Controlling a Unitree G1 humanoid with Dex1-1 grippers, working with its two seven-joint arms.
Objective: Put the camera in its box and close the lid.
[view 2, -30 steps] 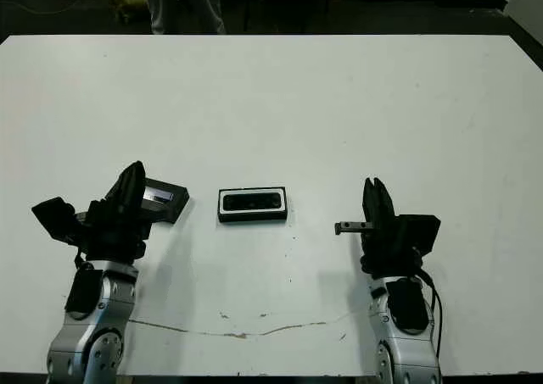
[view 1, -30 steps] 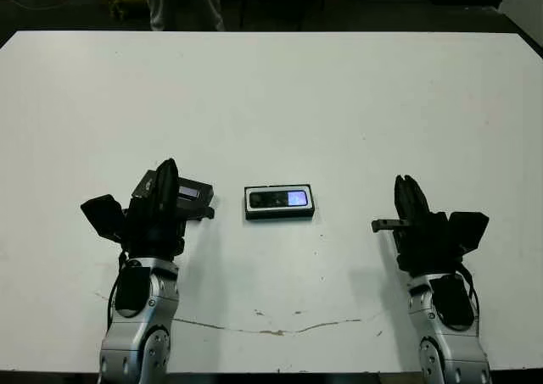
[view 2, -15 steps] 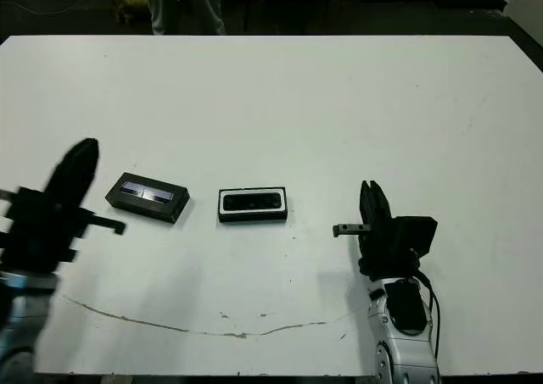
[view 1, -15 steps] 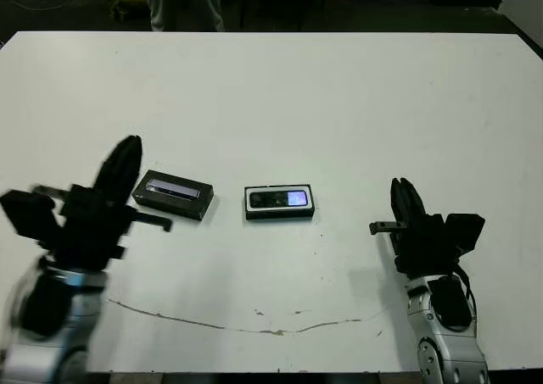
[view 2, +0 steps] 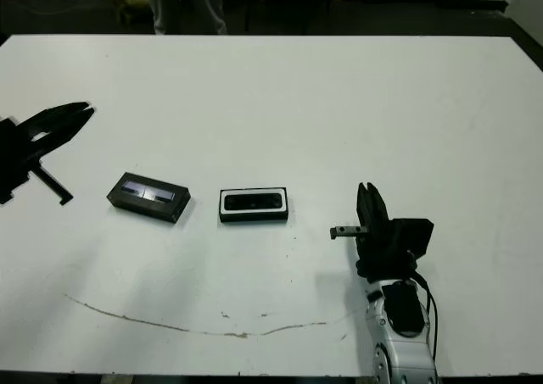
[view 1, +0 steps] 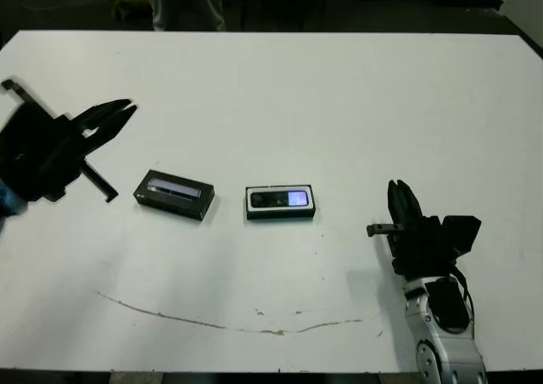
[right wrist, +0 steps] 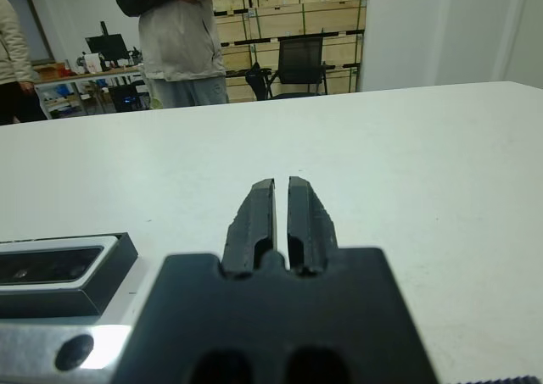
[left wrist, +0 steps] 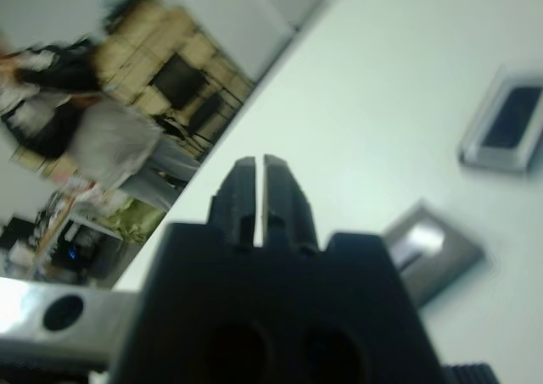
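Camera [view 1: 280, 199] sits in the box [view 1: 281, 214] mid-surface, lid [view 1: 173, 194] just beside it, both grippers' fingers nearly shut and empty; next I bring left gripper [view 1: 125, 110] down to grasp the lid.

You are looking at a matt white surface [view 1: 339, 96], smooth but scuffed by a thin brown scratch line low in the frame. Left of centre, the lid [view 1: 174, 194] is matt black with a glossy greyish strip. At centre, the box [view 1: 280, 203] has a white lining, and the camera [view 1: 278, 199] inside looks like black plastic with a glossy bluish patch. Both grippers' fingers [right wrist: 273, 219] look like matt black plastic.
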